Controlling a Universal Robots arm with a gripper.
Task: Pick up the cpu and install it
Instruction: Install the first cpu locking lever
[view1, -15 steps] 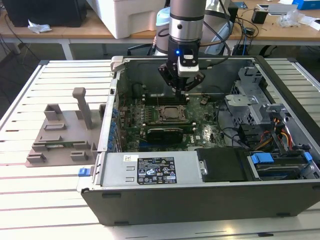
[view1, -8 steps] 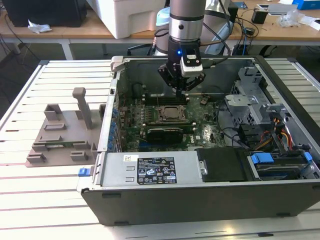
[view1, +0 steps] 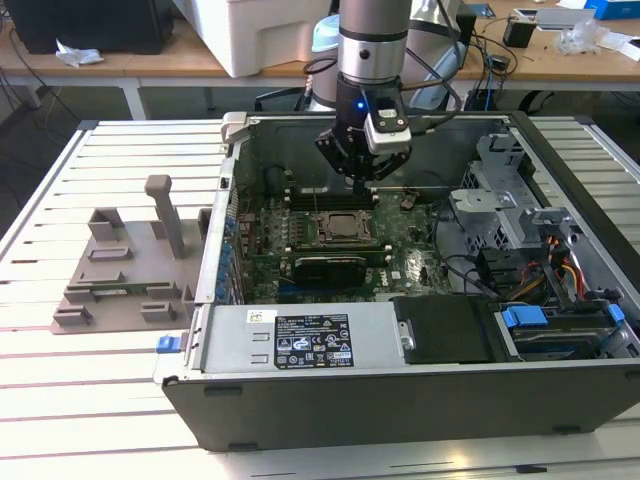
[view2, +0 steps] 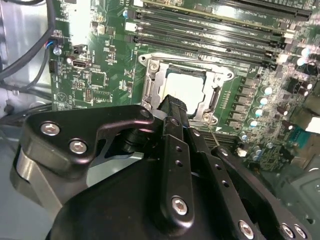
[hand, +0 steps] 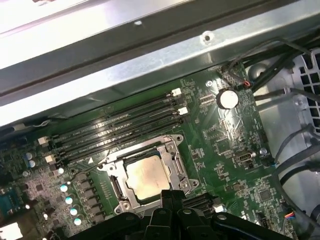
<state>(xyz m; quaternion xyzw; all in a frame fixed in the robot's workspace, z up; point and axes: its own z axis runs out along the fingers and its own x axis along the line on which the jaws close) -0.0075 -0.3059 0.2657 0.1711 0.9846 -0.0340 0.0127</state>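
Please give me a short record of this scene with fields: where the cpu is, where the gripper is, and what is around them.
cpu: pale square chip lying in the socket on the motherboard
gripper: above the socket inside the case, just off the cpu; nothing seen in it
memory slots: long black rows beside the socket
holder: grey fixture on the table, at the exterior view's left of the case

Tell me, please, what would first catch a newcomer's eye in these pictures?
The open computer case on the slatted table dominates the exterior view, with the gripper reaching into it. In both wrist views the pale cpu lies in its socket on the green motherboard, just past the gripper.
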